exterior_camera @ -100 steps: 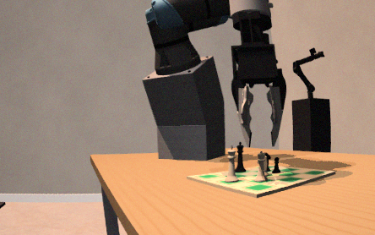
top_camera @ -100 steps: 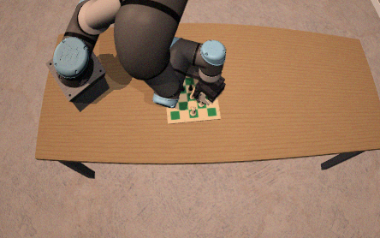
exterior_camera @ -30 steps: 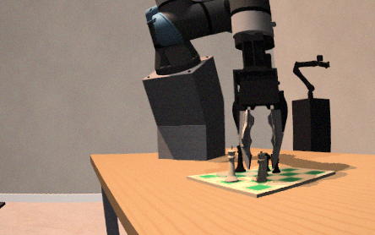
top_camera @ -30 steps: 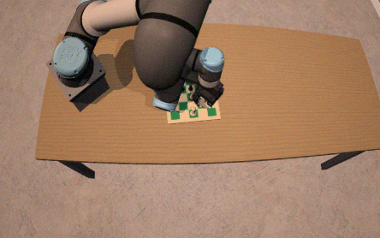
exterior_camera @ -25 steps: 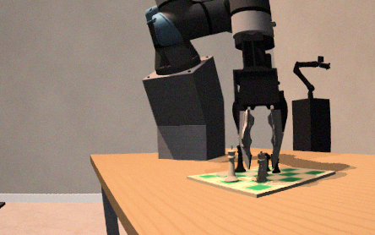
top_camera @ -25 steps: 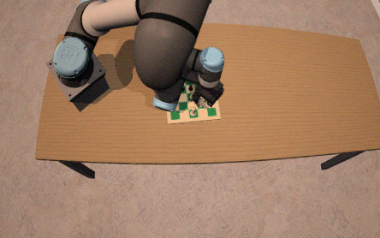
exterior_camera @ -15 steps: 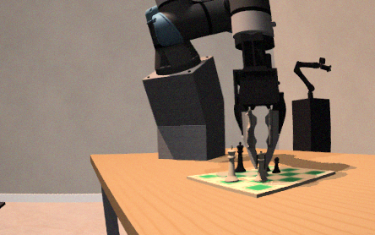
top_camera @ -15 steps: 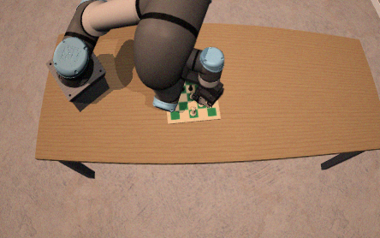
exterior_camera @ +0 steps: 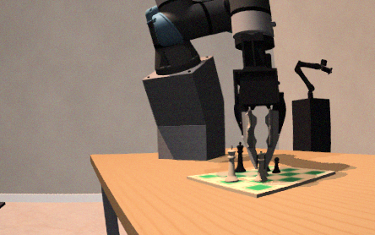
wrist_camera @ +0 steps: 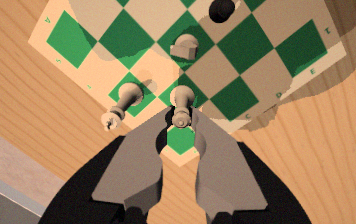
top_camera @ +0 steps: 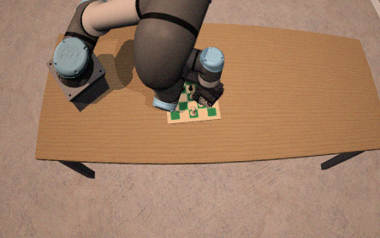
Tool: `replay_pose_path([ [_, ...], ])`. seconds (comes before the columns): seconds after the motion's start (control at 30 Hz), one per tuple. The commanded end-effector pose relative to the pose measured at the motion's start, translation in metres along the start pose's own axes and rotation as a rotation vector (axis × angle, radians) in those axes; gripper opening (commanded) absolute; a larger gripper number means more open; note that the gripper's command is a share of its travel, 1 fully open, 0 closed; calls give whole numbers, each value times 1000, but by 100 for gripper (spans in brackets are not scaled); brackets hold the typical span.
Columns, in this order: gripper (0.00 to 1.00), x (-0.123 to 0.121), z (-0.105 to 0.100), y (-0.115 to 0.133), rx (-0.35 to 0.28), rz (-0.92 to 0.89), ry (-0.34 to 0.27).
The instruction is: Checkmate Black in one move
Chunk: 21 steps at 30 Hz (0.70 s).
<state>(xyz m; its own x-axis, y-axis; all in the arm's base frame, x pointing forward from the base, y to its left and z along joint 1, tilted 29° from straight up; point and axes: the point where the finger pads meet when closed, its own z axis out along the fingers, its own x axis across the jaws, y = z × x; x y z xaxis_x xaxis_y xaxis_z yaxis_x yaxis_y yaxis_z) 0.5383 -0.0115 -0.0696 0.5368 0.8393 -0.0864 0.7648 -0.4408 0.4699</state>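
Overhead, the arm's bulk hides much of the small green-and-cream chessboard [top_camera: 212, 113], which lies near the middle of the wooden surface [top_camera: 291, 86]; the gripper [top_camera: 201, 102] sits over the board's right part, and a white king [top_camera: 193, 110] stands on the near row just left of it, with a black piece [top_camera: 190, 88] farther back. From the side, the gripper [exterior_camera: 262, 158] reaches straight down onto the board, its jaws closed around a white piece [exterior_camera: 261, 167] that stands upright on its square; the white king [exterior_camera: 230, 166] stands to the left near the board's edge, a black king [exterior_camera: 240, 158] behind it, and a black pawn [exterior_camera: 276, 165] to the right. At the wrist, the two grey fingers press against the head of that white piece [wrist_camera: 182, 102] from both sides, the piece standing next to a green square at the board's near edge; the white king [wrist_camera: 123, 101] stands just left, another pale piece [wrist_camera: 184, 47] one row farther, and a black pawn [wrist_camera: 222, 10] at the far edge.
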Motion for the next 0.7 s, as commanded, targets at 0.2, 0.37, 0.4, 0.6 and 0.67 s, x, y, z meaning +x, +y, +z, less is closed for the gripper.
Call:
replay_pose_path([
  [0.2, 0, 0, 0, 0, -1, 0, 1],
  [0.37, 0, 0, 0, 0, -1, 0, 1],
  [0.4, 0, 0, 0, 0, -1, 0, 1],
  [0.6, 0, 0, -1, 0, -1, 0, 1],
  [0.67, 0, 0, -3, 0, -1, 0, 1],
])
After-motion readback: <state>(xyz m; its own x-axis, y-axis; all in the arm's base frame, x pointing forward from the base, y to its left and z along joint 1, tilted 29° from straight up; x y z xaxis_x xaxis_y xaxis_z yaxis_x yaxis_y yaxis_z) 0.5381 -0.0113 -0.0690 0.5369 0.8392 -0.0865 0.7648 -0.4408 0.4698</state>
